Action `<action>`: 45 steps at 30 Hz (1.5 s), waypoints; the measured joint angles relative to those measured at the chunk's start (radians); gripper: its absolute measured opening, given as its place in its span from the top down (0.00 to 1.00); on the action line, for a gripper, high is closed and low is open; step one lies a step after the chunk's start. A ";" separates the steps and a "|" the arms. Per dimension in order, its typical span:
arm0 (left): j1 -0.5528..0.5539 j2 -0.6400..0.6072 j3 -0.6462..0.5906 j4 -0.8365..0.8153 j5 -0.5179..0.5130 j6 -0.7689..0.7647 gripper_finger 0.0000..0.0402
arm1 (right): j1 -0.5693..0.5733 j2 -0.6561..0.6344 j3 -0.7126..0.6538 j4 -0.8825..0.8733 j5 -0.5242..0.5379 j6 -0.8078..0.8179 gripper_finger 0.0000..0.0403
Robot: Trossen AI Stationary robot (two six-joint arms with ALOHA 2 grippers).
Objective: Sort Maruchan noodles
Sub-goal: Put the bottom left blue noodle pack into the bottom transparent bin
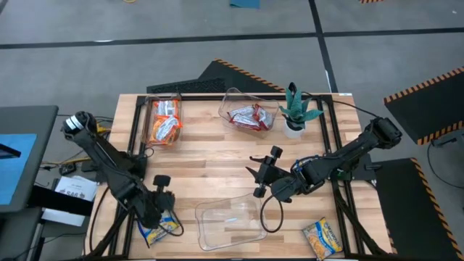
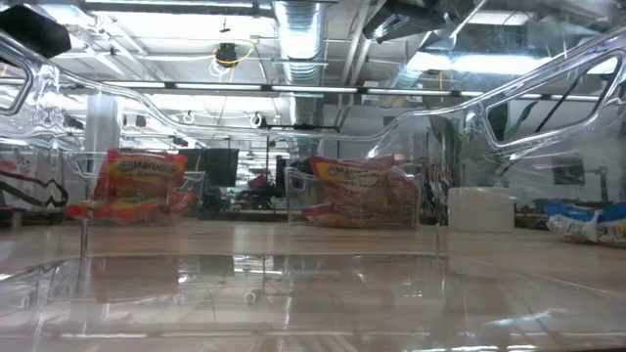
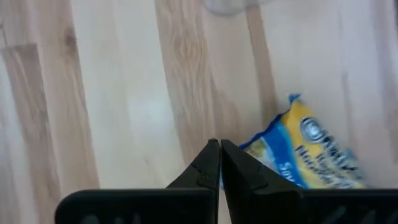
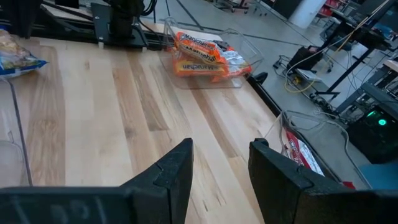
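Yellow-and-blue flat plastic noodle packet (image 3: 311,155) lies at the table's near left corner; our left gripper (image 3: 220,163), fingers pressed together on nothing, sits just beside it, probably lining up a pickup. Our right gripper (image 4: 221,165) waits open mid-table.

You had three clear bins (image 1: 230,225) on the table. Two yellow-and-blue packets (image 1: 322,238) lay loose on the wood. One bin held orange packets (image 1: 165,122), at least two; one held red packets (image 1: 252,117), count unclear. One potted plant (image 1: 296,110). Two arms.
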 joint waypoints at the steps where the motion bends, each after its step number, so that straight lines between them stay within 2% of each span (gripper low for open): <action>1: 0.009 -0.013 0.000 0.001 0.007 -0.025 1.00 | 0.000 0.000 0.000 0.000 0.000 0.000 0.56; 4: 0.022 -0.027 0.000 0.025 0.015 -0.122 0.99 | 0.000 0.000 0.000 0.000 0.000 0.000 0.56; 6: 0.035 -0.020 0.001 0.057 0.063 -0.195 0.95 | 0.000 0.000 0.000 0.000 0.000 0.000 0.56; 9: 0.051 0.006 0.001 0.117 0.153 -0.323 0.83 | 0.000 0.000 0.000 0.000 0.000 0.000 0.56; 12: 0.046 0.037 0.002 0.133 0.162 -0.488 0.68 | 0.000 0.000 0.000 0.001 0.000 0.000 0.56; 17: 0.066 0.100 0.002 0.056 0.153 -0.752 0.44 | 0.000 0.000 0.000 0.000 0.000 0.016 0.56; 22: 0.071 0.135 0.002 -0.117 0.171 -1.003 0.31 | 0.000 0.000 0.000 0.000 0.000 0.016 0.56; 30: 0.046 0.139 0.001 -0.052 0.136 -1.146 0.29 | 0.000 0.000 0.000 0.000 0.000 0.016 0.56; 33: 0.045 0.139 -0.036 -0.036 0.145 -1.185 0.29 | 0.000 0.000 0.000 -0.001 0.000 0.016 0.56; 40: 0.044 0.140 -0.168 0.264 0.204 -1.242 0.30 | 0.002 0.000 0.000 -0.003 0.000 0.016 0.56; 45: 0.038 0.140 -0.227 0.310 0.257 -1.258 0.31 | 0.000 0.000 0.000 -0.003 0.000 0.016 0.56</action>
